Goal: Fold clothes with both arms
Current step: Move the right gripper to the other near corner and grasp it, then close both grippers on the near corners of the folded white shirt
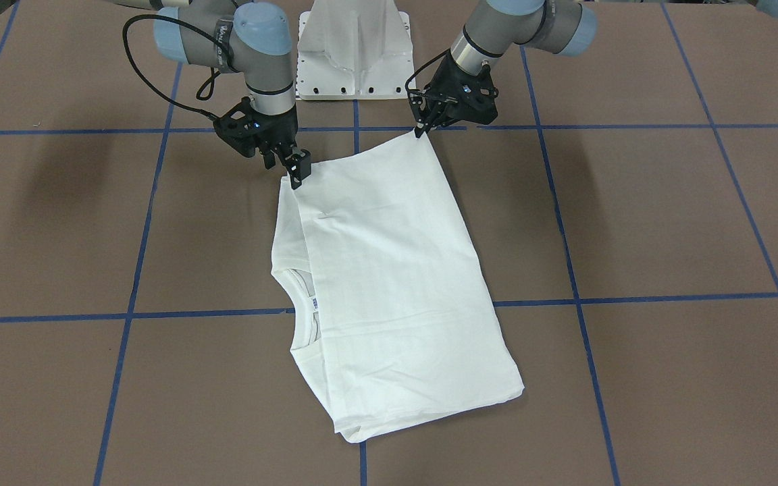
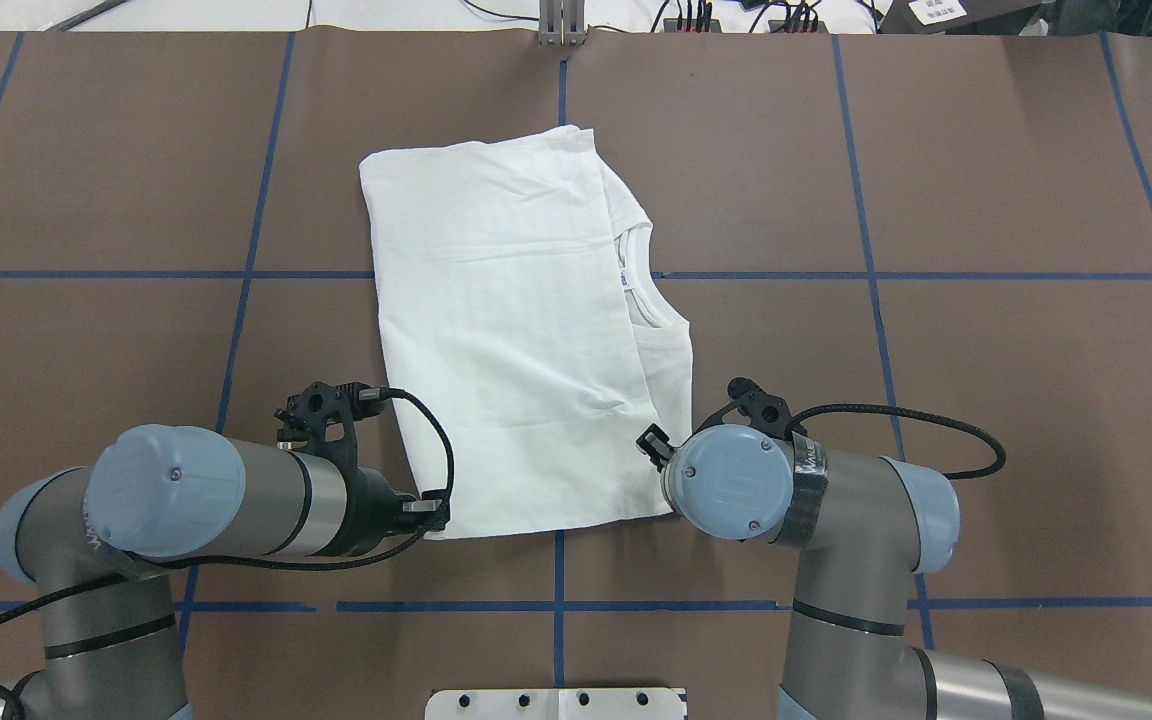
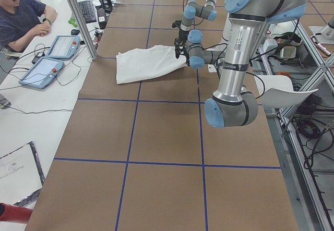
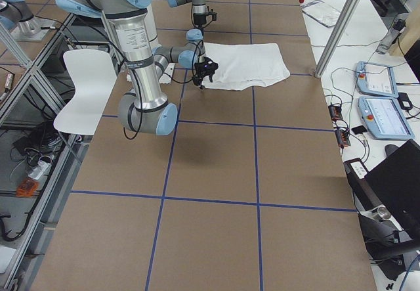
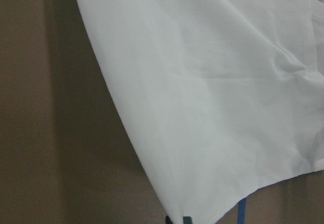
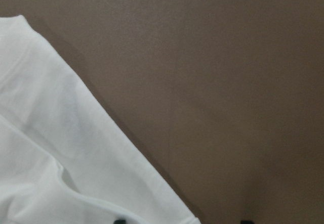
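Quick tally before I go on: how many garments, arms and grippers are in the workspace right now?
Garments: 1, the white T-shirt
Arms: 2, the left arm and the right arm
Grippers: 2, the left gripper and the right gripper
Total: 5

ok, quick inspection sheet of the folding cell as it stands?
Surface: brown table with a blue tape grid, flat.
Job's things: white T-shirt partly folded, collar and neck label showing on the robot's right side.
Clutter: nothing seen on the table.
Grippers: left gripper shut on a shirt corner nearest the robot, corner raised; right gripper open at the other near corner.
Cables: black cables loop off each wrist; the left one hangs close to the shirt's edge.
Surroundings: person seated at a side desk with tablets.
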Controlling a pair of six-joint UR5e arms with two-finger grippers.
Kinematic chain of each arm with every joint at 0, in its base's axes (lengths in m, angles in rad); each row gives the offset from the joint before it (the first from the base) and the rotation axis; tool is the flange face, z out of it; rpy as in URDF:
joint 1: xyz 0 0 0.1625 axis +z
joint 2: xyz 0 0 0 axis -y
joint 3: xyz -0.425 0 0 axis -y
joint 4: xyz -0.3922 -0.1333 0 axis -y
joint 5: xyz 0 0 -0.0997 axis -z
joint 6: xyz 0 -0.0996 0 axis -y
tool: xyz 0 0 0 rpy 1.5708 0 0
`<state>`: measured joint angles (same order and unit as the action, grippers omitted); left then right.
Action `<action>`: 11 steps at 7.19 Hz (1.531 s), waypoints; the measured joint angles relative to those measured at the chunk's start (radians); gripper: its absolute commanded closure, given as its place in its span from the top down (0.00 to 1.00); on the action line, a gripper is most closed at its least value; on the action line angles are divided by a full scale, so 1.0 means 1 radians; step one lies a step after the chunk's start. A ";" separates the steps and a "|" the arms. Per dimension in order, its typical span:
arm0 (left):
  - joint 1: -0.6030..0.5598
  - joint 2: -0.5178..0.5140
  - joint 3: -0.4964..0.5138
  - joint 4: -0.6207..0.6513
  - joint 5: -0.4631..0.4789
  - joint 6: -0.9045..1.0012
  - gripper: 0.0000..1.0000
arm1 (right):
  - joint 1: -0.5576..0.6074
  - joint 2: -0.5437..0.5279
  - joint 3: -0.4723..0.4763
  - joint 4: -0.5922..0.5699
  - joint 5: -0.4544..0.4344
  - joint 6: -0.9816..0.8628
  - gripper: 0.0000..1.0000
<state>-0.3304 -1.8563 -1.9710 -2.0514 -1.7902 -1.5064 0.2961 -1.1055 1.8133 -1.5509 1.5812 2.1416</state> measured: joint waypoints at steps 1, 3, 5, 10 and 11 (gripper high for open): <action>0.000 0.001 -0.001 0.000 0.000 0.000 0.00 | -0.001 0.012 -0.012 0.000 -0.001 0.001 0.80; -0.001 0.002 -0.002 0.000 0.000 0.000 0.00 | -0.009 0.019 -0.022 -0.005 -0.014 0.001 0.73; -0.001 0.002 -0.002 0.001 0.000 0.000 0.00 | -0.014 0.021 -0.023 -0.011 -0.023 0.001 0.11; -0.001 0.002 -0.003 0.001 0.000 0.000 0.00 | -0.013 0.019 0.004 -0.013 -0.025 0.002 0.00; -0.001 0.002 -0.003 0.001 0.000 0.000 0.00 | -0.011 0.018 0.021 -0.018 -0.024 0.001 0.00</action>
<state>-0.3312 -1.8548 -1.9743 -2.0509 -1.7901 -1.5064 0.2853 -1.0870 1.8341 -1.5692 1.5574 2.1430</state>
